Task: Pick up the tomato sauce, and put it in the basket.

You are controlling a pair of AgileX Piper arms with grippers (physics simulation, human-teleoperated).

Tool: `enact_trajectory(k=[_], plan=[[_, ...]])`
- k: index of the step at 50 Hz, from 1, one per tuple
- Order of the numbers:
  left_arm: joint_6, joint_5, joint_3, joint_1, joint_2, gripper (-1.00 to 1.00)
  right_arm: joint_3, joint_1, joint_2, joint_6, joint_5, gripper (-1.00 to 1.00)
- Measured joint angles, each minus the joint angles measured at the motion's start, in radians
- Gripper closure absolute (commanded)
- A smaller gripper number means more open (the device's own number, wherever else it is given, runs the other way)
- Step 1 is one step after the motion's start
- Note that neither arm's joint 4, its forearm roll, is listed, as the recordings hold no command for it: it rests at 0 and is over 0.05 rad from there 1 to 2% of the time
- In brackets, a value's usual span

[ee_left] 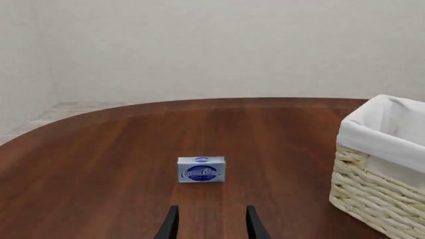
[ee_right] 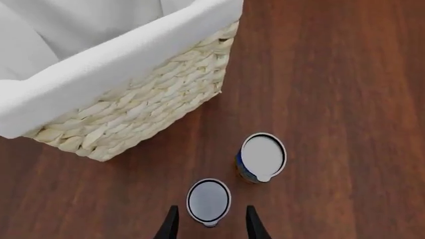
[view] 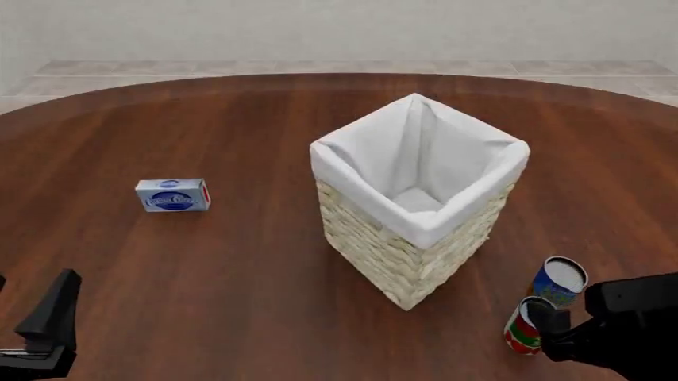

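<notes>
1. Tomato sauce [view: 521, 327] stands upright on the table [view: 244, 278] near its front right edge, in front of and to the right of the basket [view: 408, 270]. Red label shows in the front view; the right wrist view shows only its silver-white top [ee_right: 208, 199].
2. Long axis vertical, top facing up; the can is round, so no real facing direction. Label marks are too small to read.
3. Right gripper [ee_right: 208, 225] sits above the can, fingers spread wide enough to straddle it, one tip on either side of the lid. Nothing gripped; no contact that I can tell.
4. Blue-labelled can [view: 558, 281] stands upright just beside the tomato sauce, slightly further back and to the right. The two are close, but touching or not is unclear.
5. Risk: the gap between the cans is narrow, so a finger coming down on that side could clip the blue can and knock it or the target over.
6. Risk: the basket is tall; a low carry could hit the cloth-lined rim [view: 350, 163].
7. Left gripper [ee_left: 208, 224] is open and empty, hovering low, pointing at a cream cheese box [ee_left: 201, 169] well apart from it. Not involved.
</notes>
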Motion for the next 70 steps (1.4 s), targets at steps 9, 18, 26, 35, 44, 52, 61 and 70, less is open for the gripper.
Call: enact_trajectory(k=[9, 18, 26, 35, 44, 52, 61, 70], plan=[[0.0, 0.0, 0.0, 0.0, 0.0, -1.0, 0.03, 0.001, 0.074, 0.005, -0.097, -1.0], [0.0, 0.0, 0.0, 0.0, 0.0, -1.0, 0.05, 0.007, 0.159, 0.01, -0.188, -1.0], [0.0, 0.0, 0.0, 0.0, 0.0, -1.0, 0.065, 0.012, 0.235, 0.014, -0.265, -1.0], [0.0, 0.0, 0.0, 0.0, 0.0, -1.0, 0.08, 0.019, 0.305, 0.02, -0.335, -1.0], [0.0, 0.0, 0.0, 0.0, 0.0, -1.0, 0.092, 0.021, 0.358, 0.023, -0.384, -1.0], [0.0, 0.0, 0.0, 0.0, 0.0, -1.0, 0.102, 0.021, 0.399, 0.025, -0.421, -1.0], [0.0, 0.0, 0.0, 0.0, 0.0, -1.0, 0.108, 0.018, 0.44, 0.024, -0.454, -1.0], [0.0, 0.0, 0.0, 0.0, 0.0, -1.0, 0.11, 0.023, 0.451, 0.017, -0.464, 1.0]])
